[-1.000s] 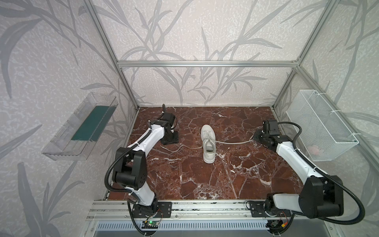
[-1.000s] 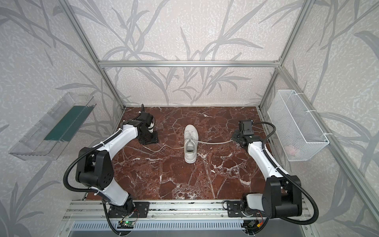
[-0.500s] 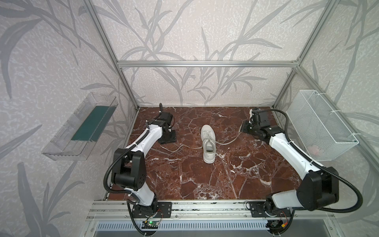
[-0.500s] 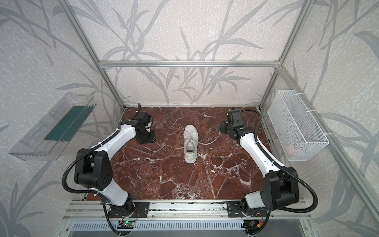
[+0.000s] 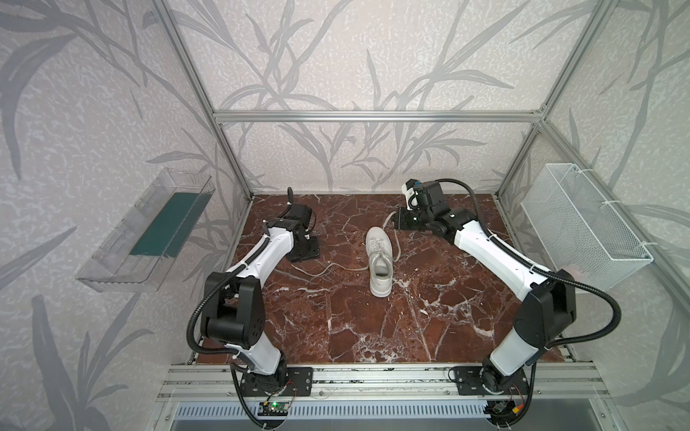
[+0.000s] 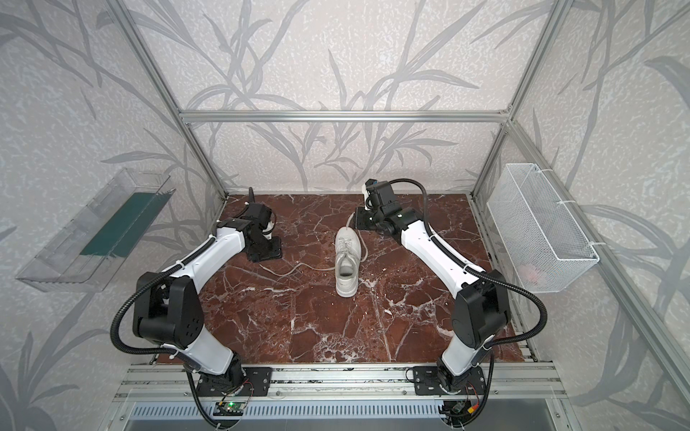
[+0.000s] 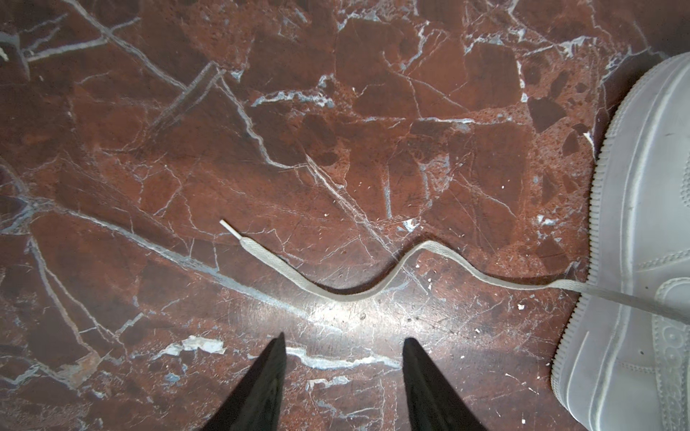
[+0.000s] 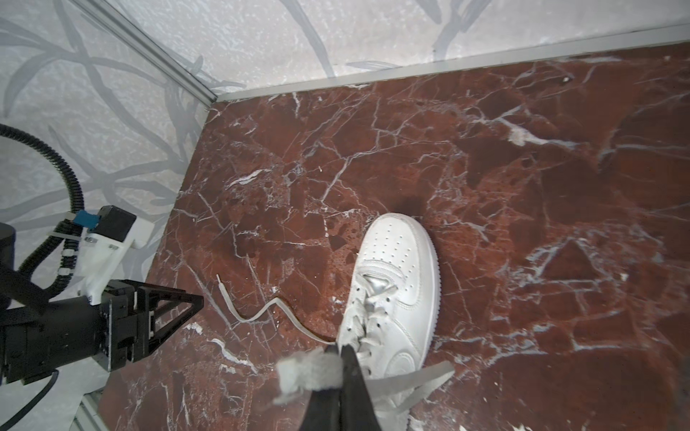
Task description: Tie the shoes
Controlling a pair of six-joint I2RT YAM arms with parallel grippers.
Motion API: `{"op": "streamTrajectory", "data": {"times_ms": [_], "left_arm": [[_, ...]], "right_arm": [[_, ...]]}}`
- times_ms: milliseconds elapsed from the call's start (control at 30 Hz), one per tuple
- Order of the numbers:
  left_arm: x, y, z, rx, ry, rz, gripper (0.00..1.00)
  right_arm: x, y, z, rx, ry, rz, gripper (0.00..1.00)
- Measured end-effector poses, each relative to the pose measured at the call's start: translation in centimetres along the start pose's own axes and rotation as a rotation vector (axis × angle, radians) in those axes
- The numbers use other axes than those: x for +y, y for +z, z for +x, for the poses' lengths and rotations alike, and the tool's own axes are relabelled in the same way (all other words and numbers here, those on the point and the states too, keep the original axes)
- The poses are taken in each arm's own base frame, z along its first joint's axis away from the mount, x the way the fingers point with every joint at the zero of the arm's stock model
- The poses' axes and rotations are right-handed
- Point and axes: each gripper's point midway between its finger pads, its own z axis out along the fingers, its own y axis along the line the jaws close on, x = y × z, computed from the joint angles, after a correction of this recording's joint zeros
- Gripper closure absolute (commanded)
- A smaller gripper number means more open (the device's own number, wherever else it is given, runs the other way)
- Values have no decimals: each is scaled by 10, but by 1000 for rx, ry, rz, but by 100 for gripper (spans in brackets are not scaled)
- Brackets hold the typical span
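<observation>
A: In a top view the right gripper [image 5: 396,223], clamped on the right lace [image 5: 398,246], is now swung over, and the sneaker [image 5: 380,261] toe is found near its tips.
B: Left wrist view: the left gripper [image 7: 345,337] is held half open and empty, with the left lace [image 7: 354,296] just ahead.
A: A crossing is judged begun.

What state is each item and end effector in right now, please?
sneaker: upright on its sole, untied.
left lace: slack on the table, free.
right lace: pinched and lifted.
left end effector: open, empty.
right end effector: shut on the right lace.
</observation>
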Motion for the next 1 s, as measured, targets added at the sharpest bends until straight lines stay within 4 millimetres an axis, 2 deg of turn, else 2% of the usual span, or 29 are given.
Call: {"op": "streamTrajectory", "data": {"times_ms": [200,400,533,733,1000], "left_arm": [[2,3,7,15,-3,1,47],[5,5,12,26,-6,-2,47],[6,2,13,19,-9,2,47],[7,3,16,24,-12,4,47],[9,5,22,27,-17,4,47]], "right_arm": [[34,8,9,17,-1,-60,100],[61,34,17,55,19,-110,100],[66,47,27,81,37,-110,100],[79,67,29,96,79,-126,100],[80,107,47,164,146,-124,100]]}}
